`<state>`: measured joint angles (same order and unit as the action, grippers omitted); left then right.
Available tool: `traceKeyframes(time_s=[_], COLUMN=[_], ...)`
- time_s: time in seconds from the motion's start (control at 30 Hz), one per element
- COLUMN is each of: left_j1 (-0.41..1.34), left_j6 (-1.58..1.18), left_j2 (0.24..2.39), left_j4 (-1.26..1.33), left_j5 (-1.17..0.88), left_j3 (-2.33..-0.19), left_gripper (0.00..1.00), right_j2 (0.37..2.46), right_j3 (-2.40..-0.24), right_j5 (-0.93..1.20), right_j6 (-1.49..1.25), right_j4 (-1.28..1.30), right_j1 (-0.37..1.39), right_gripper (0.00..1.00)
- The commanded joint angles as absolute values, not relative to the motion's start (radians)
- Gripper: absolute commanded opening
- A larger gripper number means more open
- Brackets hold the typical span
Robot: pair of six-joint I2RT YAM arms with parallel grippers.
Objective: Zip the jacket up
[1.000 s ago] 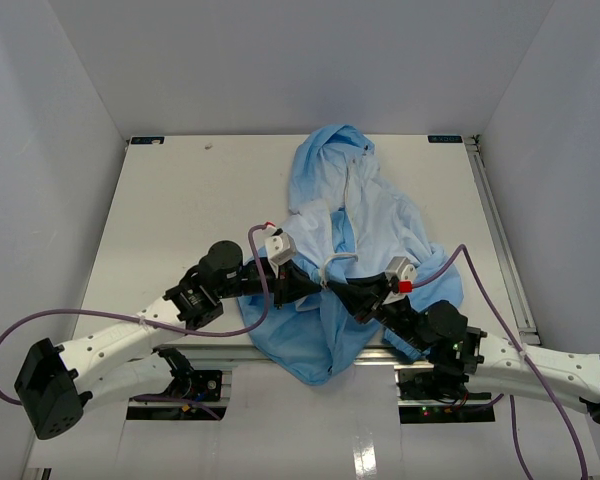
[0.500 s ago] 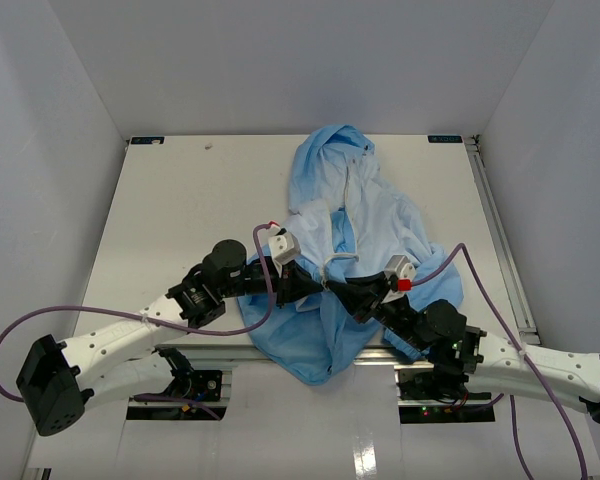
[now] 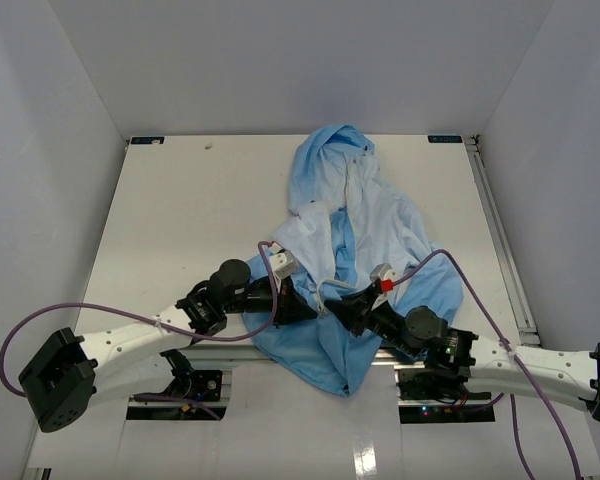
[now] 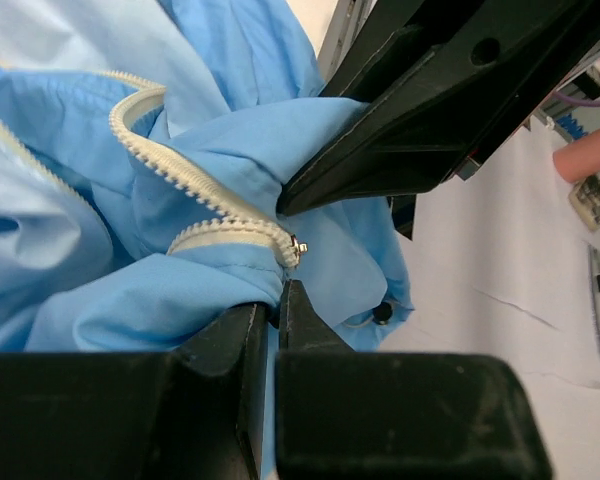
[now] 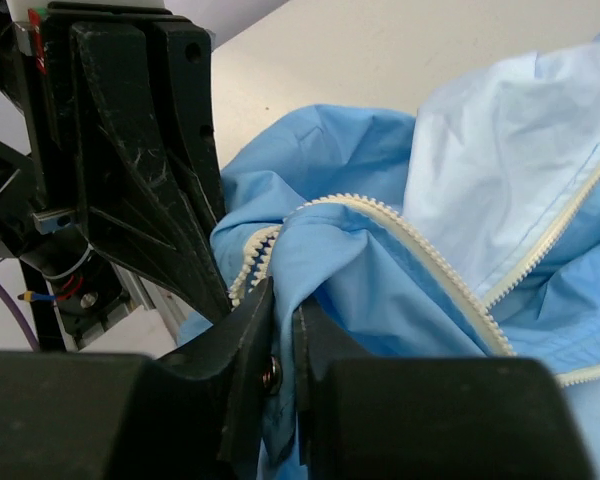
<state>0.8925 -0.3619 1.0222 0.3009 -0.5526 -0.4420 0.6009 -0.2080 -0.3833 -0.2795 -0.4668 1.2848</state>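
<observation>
The light blue jacket (image 3: 365, 215) lies crumpled on the table, hood at the far side, its hem hanging over the near edge. My left gripper (image 3: 305, 307) is shut on jacket fabric at the bottom end of the pale zipper strip (image 4: 215, 212), beside a small metal zipper end (image 4: 298, 247). My right gripper (image 3: 342, 307) is shut on a fold of the jacket (image 5: 360, 270) next to the other zipper strip (image 5: 420, 250). The two grippers face each other, tips close, at the jacket's lower front. No slider shows.
The white table (image 3: 190, 210) has a raised rail along its right side (image 3: 500, 230). Grey walls close it in on three sides. Purple cables (image 3: 110, 310) loop over both arms.
</observation>
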Motion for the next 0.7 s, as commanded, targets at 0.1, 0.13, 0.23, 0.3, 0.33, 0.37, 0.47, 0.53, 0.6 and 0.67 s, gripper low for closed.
traceKeyframes(time_s=[0.1,0.13,0.23,0.3,0.33,0.37,0.47,0.53,0.6,0.67], left_j1=[0.907,0.907,0.904,0.895,0.893,0.889,0.877,0.864,0.855,0.847], left_j6=[-0.557,-0.571,-0.601,-0.625,-0.639,-0.648,-0.666,-0.673,-0.682,-0.694], left_j2=[1.025,1.032,1.050,1.061,1.069,1.075,1.091,1.099,1.101,1.101], left_j4=[0.272,0.278,0.323,0.353,0.362,0.368,0.367,0.357,0.358,0.366], left_j5=[-0.549,-0.556,-0.595,-0.638,-0.650,-0.664,-0.686,-0.700,-0.712,-0.718], left_j3=[-0.424,-0.420,-0.407,-0.399,-0.398,-0.399,-0.406,-0.412,-0.413,-0.407], left_gripper=[0.00,0.00,0.00,0.00,0.00,0.00,0.00,0.00,0.00,0.00], right_j2=[0.518,0.517,0.517,0.515,0.514,0.514,0.508,0.492,0.473,0.482], right_j3=[-0.161,-0.164,-0.176,-0.185,-0.188,-0.194,-0.223,-0.261,-0.300,-0.366], right_j5=[-0.453,-0.459,-0.478,-0.486,-0.489,-0.492,-0.522,-0.591,-0.655,-0.718], right_j6=[-0.378,-0.381,-0.387,-0.392,-0.395,-0.399,-0.414,-0.422,-0.418,-0.378], right_j4=[-0.485,-0.471,-0.424,-0.398,-0.388,-0.372,-0.301,-0.231,-0.149,-0.058], right_j1=[1.284,1.284,1.284,1.284,1.284,1.284,1.285,1.284,1.285,1.285], right_gripper=[0.30,0.32,0.37,0.41,0.43,0.45,0.52,0.56,0.69,0.74])
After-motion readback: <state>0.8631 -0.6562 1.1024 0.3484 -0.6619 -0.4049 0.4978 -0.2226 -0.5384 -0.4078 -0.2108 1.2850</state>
